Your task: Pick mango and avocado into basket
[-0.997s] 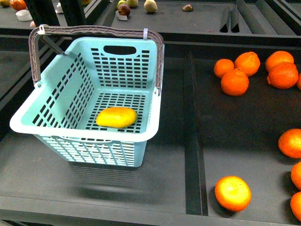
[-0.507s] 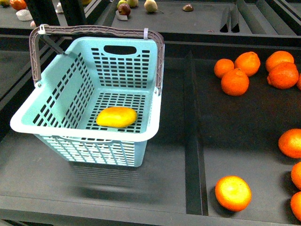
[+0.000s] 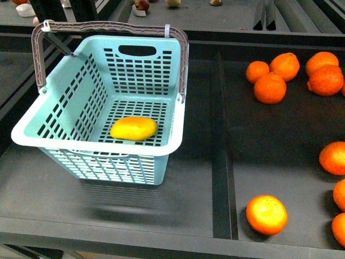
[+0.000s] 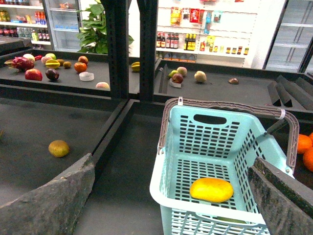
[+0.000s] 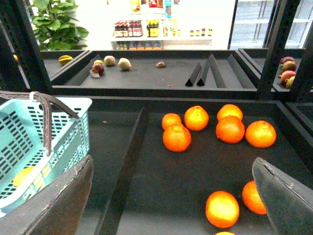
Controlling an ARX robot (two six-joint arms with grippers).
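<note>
The teal basket (image 3: 91, 144) stands left of centre in the front view, its brown handles (image 3: 108, 28) raised. The yellow mango (image 3: 133, 128) lies on its slotted floor. The left wrist view shows the same basket (image 4: 161, 188) with the mango (image 4: 211, 190) inside. My left gripper (image 4: 171, 169) is open and empty, back in front of the basket. My right gripper (image 5: 172, 164) is open and empty over the orange shelf, with the basket (image 5: 73, 132) beside it. No dark green avocado shows in any view. Neither arm shows in the front view.
A raised divider (image 3: 221, 151) separates the basket's bay from the bay of several oranges (image 3: 280, 73), one of them near the front edge (image 3: 267, 214). A small yellow-brown fruit (image 4: 58, 148) lies in the bay beyond a black upright post (image 4: 117, 49). Mixed fruit sits on the far shelf (image 4: 186, 73).
The whole front view has shifted a little, so the basket and oranges sit higher in the picture. The mango lies in the same place in the basket.
</note>
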